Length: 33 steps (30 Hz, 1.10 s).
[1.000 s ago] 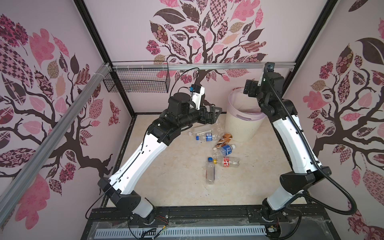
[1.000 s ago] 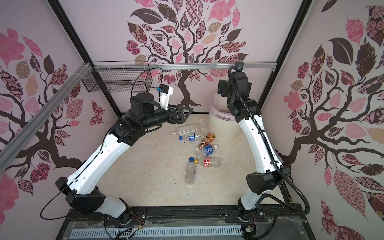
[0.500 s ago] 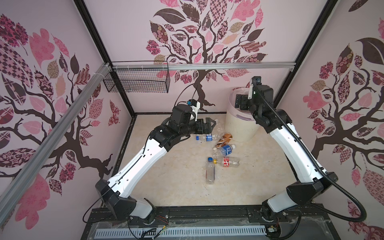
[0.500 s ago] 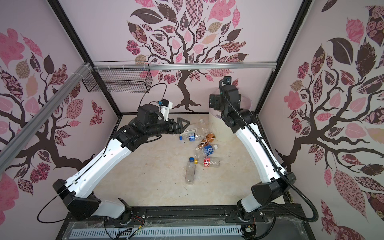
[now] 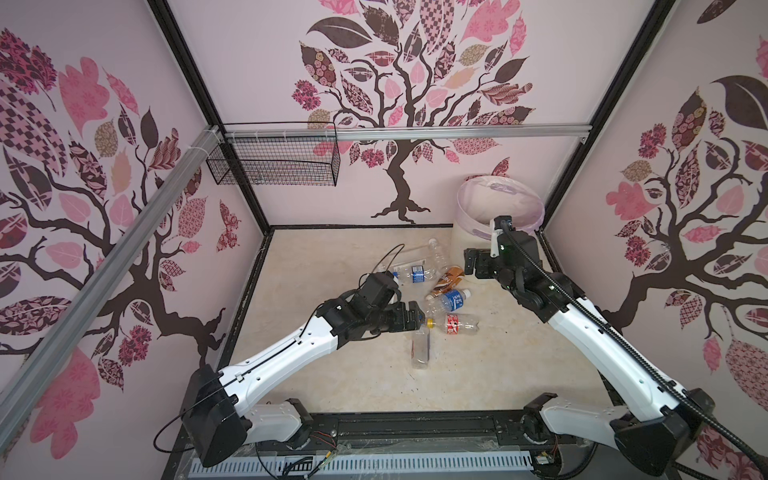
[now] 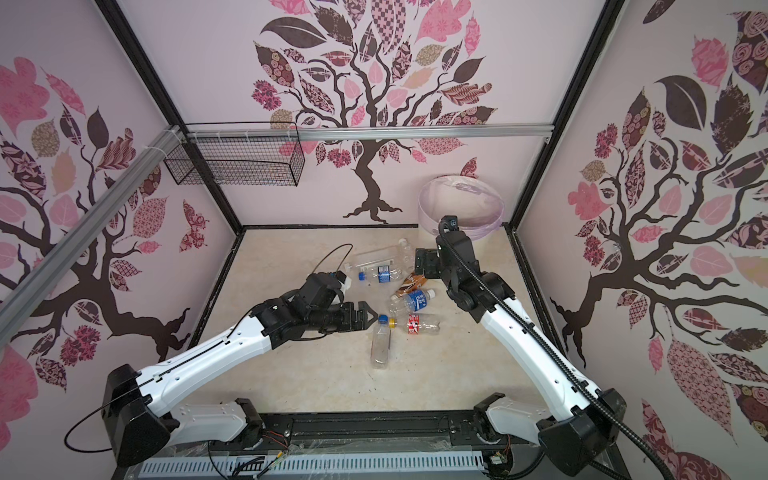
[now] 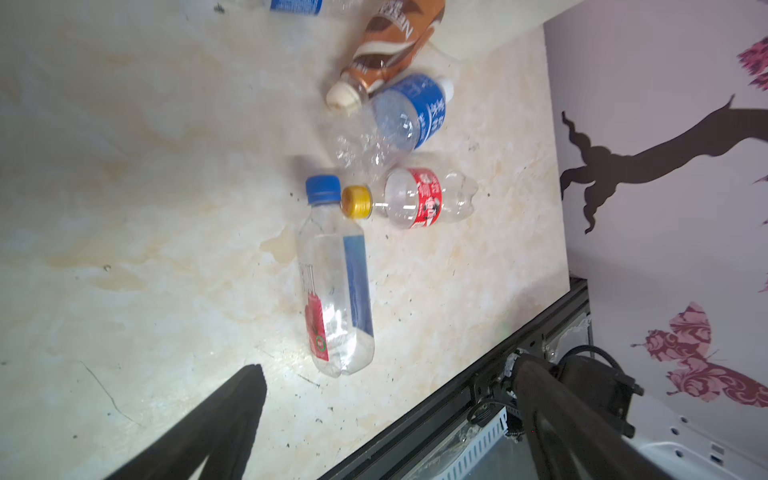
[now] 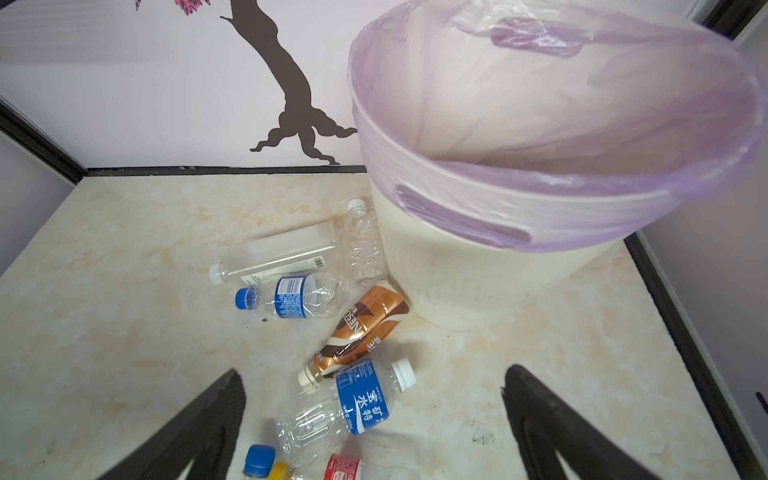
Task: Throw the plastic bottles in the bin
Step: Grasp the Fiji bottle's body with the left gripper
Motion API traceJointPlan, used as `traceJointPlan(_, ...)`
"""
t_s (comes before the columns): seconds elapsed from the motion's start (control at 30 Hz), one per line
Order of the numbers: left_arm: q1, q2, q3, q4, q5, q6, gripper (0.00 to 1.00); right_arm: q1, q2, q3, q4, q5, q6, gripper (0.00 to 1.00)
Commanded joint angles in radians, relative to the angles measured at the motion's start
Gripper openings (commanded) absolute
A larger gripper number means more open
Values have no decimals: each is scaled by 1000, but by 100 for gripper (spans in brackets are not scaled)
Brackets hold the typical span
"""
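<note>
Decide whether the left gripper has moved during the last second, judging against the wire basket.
Yes. The left gripper has come down and forward, away from the wire basket, and now hangs open by the blue-capped bottle.

The brown bottle (image 8: pixel 365 324) carries the white letters "NESC", with the rest curving out of sight. The blue-labelled bottle (image 8: pixel 353 407) beside it shows white Chinese characters, 水 and 特 among them. The red-labelled bottle (image 7: pixel 424 199) has white characters too blurred to read. A barcode sits on the long clear bottle (image 8: pixel 282 255). Grey lettering on the blue-capped bottle (image 7: pixel 336 291) cannot be made out.
</note>
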Motion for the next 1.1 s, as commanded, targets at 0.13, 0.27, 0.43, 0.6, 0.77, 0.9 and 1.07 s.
traceJointPlan(0.13, -102, 105, -46, 87, -120, -96, 98, 5, -116, -135, 18, -81, 9, 99)
traceJointPlan(0.27, -119, 157, -73, 73, -174, -117, 98, 6, -131, -135, 4, -121, 32, 100)
traceJointPlan(0.43, -120, 194, -103, 98, -203, -90, 98, 5, -173, -170, -3, -130, 43, 100)
traceJointPlan(0.6, -120, 291, -47, 79, -208, -33, 98, 5, -207, -208, -12, -123, 47, 99)
traceJointPlan(0.77, -145, 364, -12, 77, -207, -11, 98, 4, -243, -227, -15, -99, 31, 99)
traceJointPlan(0.9, -146, 396, -9, 106, -199, -15, 95, 4, -267, -235, -15, -97, 24, 99)
traceJointPlan(1.07, -149, 424, 13, 113, -201, -7, 93, 4, -296, -251, -21, -96, 17, 99)
